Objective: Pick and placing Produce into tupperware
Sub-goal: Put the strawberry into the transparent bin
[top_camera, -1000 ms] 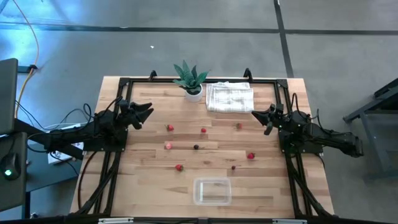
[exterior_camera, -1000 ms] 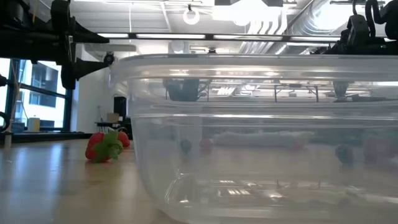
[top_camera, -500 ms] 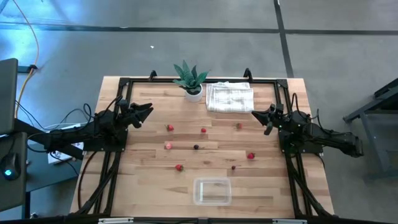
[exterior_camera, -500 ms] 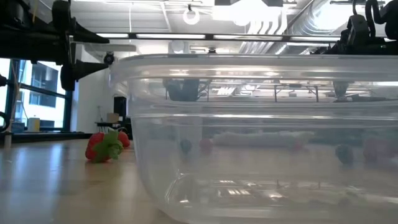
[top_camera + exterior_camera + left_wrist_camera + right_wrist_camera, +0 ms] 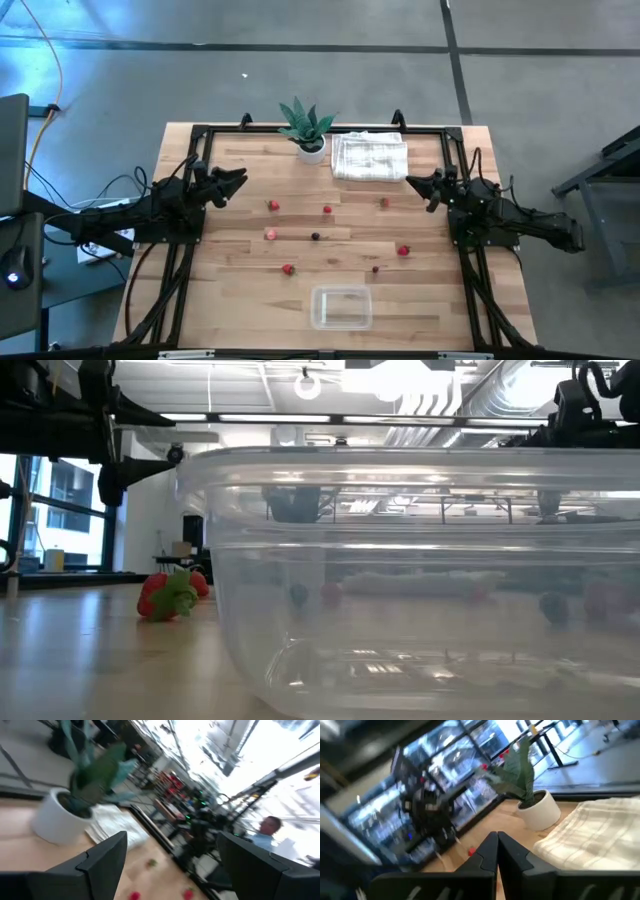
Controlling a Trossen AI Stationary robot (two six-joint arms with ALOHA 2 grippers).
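Clear tupperware (image 5: 341, 307) sits empty near the front tabletop edge; produce (image 5: 273, 206) unmoved, scattered mid-tabletop. Left gripper (image 5: 236, 180) wide open, holding nothing, unchanged at left edge. Right gripper (image 5: 412, 183) fully closed, empty, barely shifted. No pick started.

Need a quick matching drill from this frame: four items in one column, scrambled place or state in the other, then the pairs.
Column 1:
1. left hand
2. right hand
3. tupperware
4. white cloth

Column 2:
A. empty, near the table's front edge
B. shut, holding nothing
C. open, holding nothing
D. folded, beside the potted plant

Pairs: 1-C, 2-B, 3-A, 4-D
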